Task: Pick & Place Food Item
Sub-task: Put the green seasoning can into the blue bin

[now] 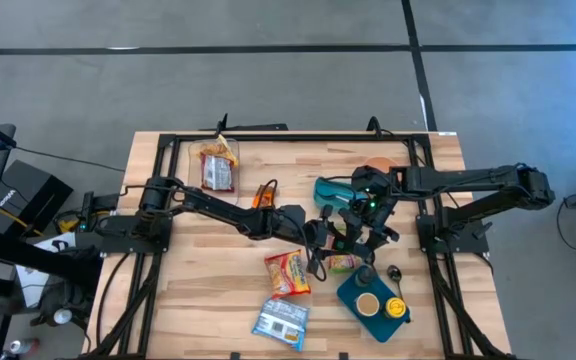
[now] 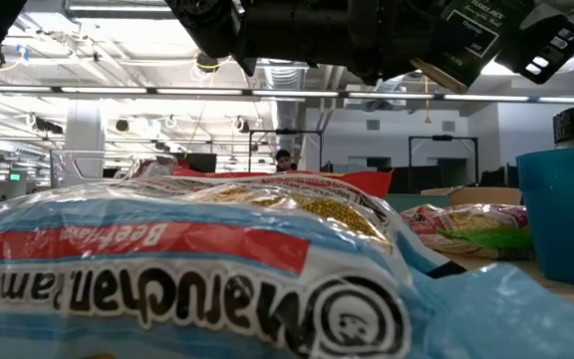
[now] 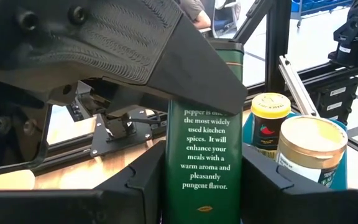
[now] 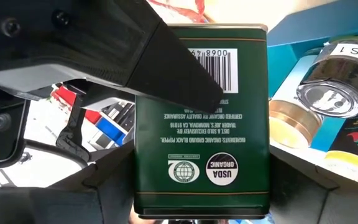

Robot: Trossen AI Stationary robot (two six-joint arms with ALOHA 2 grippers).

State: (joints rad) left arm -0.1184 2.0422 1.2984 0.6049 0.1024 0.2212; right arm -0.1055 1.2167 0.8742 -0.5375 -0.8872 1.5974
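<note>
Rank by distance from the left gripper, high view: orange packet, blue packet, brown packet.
1. Orange packet: mid-table, just below and left of the left gripper in the picture.
2. Blue packet: at the table's bottom edge, past the orange one.
3. Brown packet: near the table's top-left corner, on the arm's other side.
</note>
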